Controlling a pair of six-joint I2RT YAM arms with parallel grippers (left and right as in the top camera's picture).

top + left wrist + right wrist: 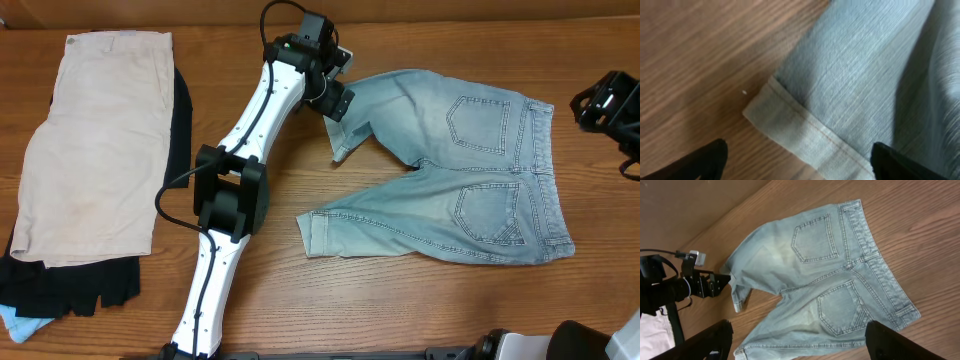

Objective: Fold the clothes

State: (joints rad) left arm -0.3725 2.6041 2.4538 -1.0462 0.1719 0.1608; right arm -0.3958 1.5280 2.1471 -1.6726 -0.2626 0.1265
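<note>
Since a folded pile [95, 150] already lies far left, the step in hand looks like a grasp. The left gripper [801, 162], fingers spread wide, hovers over the upper leg hem [790, 125] of the denim shorts [470, 170], which lie pockets-up at centre-right. It should pinch both layers squarely at the hem. The right gripper [800, 341], equally wide, hangs apart at right. No readable label shows.
</note>
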